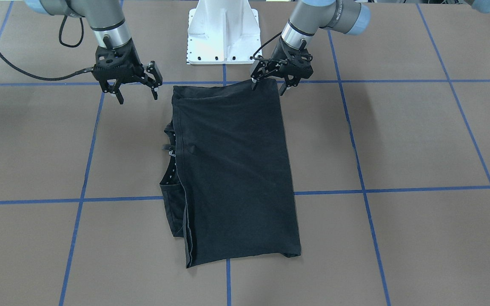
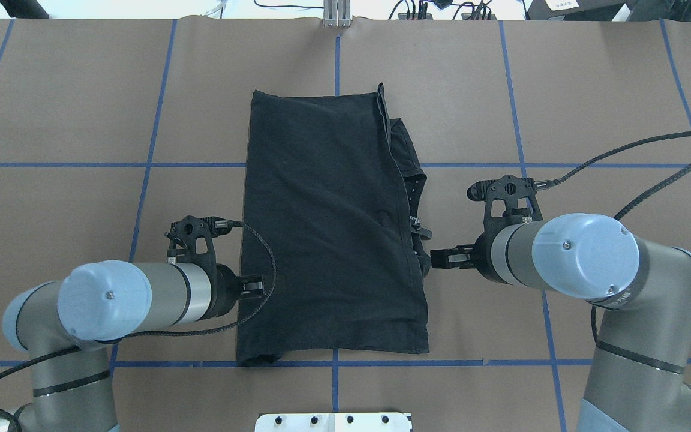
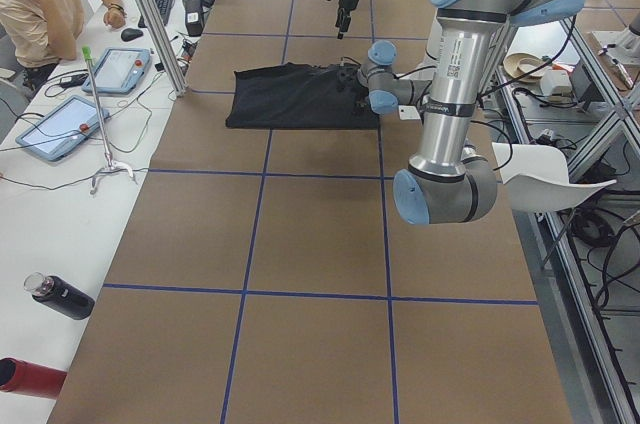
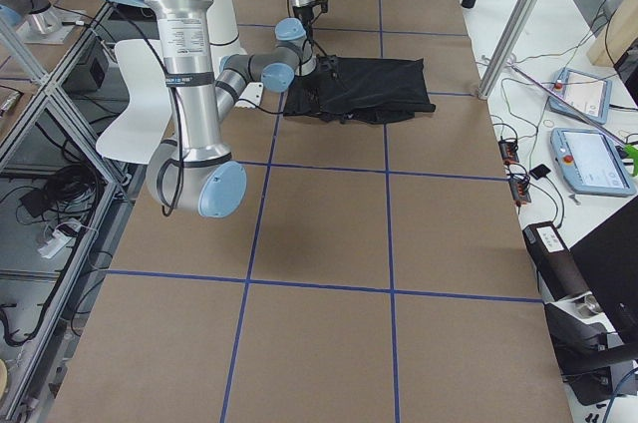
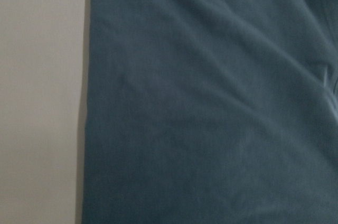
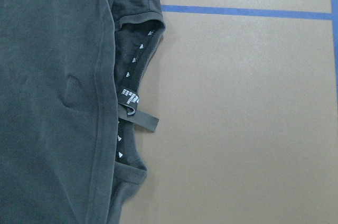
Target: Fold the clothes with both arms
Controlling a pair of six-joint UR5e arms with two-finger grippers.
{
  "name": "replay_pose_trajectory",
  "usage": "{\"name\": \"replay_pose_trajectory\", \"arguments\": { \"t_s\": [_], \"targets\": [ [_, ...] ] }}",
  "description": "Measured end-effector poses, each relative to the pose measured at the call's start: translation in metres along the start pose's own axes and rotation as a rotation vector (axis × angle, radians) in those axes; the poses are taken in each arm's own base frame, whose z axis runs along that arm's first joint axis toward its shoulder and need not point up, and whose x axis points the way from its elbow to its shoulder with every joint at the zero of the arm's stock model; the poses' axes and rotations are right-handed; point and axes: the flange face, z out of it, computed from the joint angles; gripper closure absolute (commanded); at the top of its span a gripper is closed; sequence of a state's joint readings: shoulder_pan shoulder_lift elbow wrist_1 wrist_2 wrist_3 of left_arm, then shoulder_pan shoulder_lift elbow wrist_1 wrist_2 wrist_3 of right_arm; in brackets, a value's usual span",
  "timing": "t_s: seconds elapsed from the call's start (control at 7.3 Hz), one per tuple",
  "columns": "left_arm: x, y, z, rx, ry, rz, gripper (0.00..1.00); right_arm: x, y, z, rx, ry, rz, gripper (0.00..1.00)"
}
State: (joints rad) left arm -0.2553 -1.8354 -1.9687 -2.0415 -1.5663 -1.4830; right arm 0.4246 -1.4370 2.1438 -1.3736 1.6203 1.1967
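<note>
The T-shirt (image 1: 236, 170) shows only plain black cloth on its upper face, with no print in sight. At its edge on the robot's right, the neck opening (image 6: 129, 102) peeks out, lined with small white marks, and 1 sleeve (image 1: 172, 212) sticks out beside it. Neither wrist view shows any fingers. The left wrist view is a soft blur of cloth next to a strip of bare surface (image 1: 419, 136).

The left pincer (image 1: 268, 90) is spread wide and grips nothing. In the front view it sits at the shirt's near-robot corner, with 1 fingertip overlapping the hem. Whether that fingertip touches the cloth I cannot tell. The right pincer (image 1: 138, 99) is also spread wide and empty, over bare surface just beside the shirt's other side.

There are 1 T-shirt, 2 arms and 2 pincers. The shirt lies flat as a long folded rectangle at the middle of the surface, between the left arm (image 2: 141, 294) and the right arm (image 2: 573, 255).
</note>
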Motion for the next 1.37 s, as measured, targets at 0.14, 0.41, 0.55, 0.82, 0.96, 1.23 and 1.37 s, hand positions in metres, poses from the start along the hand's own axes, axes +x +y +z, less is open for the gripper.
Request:
{"name": "replay_pose_trajectory", "arguments": {
  "t_s": [0.14,0.41,0.55,0.82,0.96,1.23,1.37],
  "targets": [
    [-0.012,0.008,0.004,-0.005,-0.026,-0.004,0.00,0.008,0.003,0.002,0.006,-0.013,-0.001,0.00],
    [-0.024,0.020,0.011,-0.020,-0.054,-0.002,0.03,0.012,0.005,0.003,0.014,-0.017,-0.001,0.00],
    [-0.026,0.027,0.013,-0.030,-0.059,0.001,0.07,0.012,0.005,0.004,0.015,-0.016,0.000,0.00],
    [-0.024,0.042,0.017,-0.054,-0.061,-0.005,0.14,0.013,0.005,0.005,0.016,-0.014,0.000,0.00],
    [-0.023,0.050,0.019,-0.067,-0.061,-0.016,0.20,0.013,0.005,0.005,0.016,-0.014,0.000,0.00],
    [-0.022,0.059,0.021,-0.080,-0.063,-0.029,0.33,0.010,0.004,0.005,0.017,-0.019,0.000,0.00],
    [-0.023,0.060,0.021,-0.081,-0.064,-0.033,0.34,0.010,0.004,0.005,0.017,-0.020,-0.001,0.00]
  ]
}}
